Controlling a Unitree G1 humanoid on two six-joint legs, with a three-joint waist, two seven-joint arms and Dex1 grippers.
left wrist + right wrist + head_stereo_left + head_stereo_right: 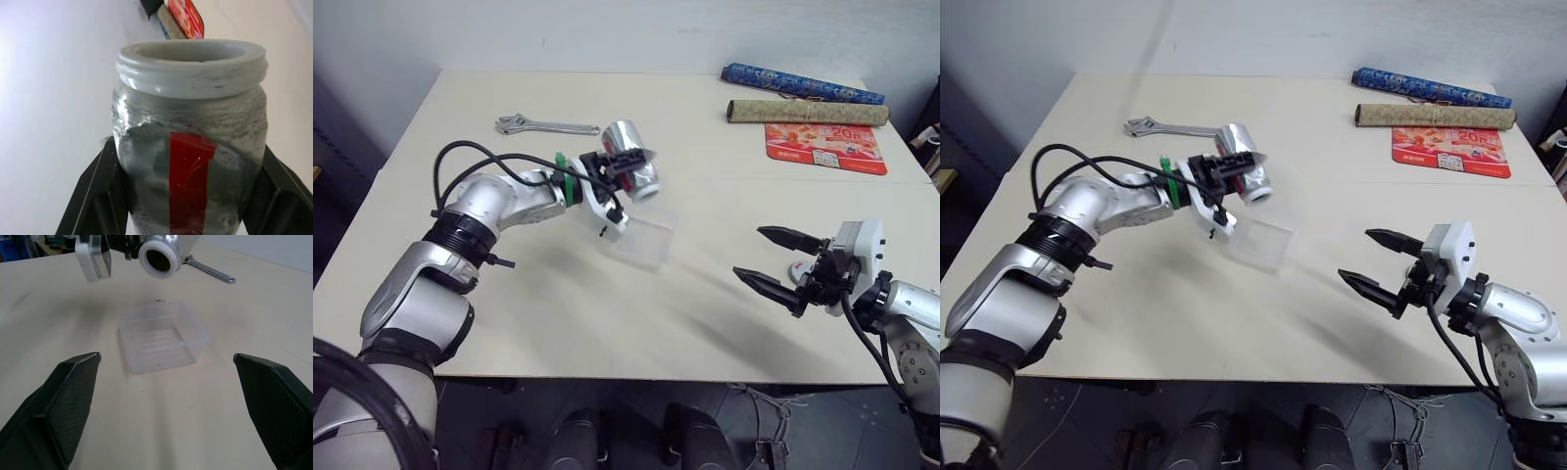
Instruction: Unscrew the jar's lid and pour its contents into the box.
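The jar [634,160] is held in the left end effector [625,168], whose two black fingers [100,188] are clamped against opposite sides of the jar body. The jar is held above the surface [705,294], tipped on its side, with its threaded white mouth uncapped and directed toward the right end effector [781,260]. A red label stripe [188,181] is seen running down the jar's side in the left wrist view. The interior of the jar appears dark in the right wrist view; whether contents are present inside cannot be determined.

The box [164,337] is placed on the surface just below and slightly in front of the jar mouth. It is upright, with low transparent walls. One tiny dark speck is visible near its front wall.

The right end effector is held above the surface, well apart from the box, with its fingers spread wide and nothing between them. It is pointed toward the box.

At the far side of the surface, an adjustable wrench [546,125] is laid flat behind the jar. Two rolled scrolls [803,98] and a red printed card [824,147] are located at the far right.
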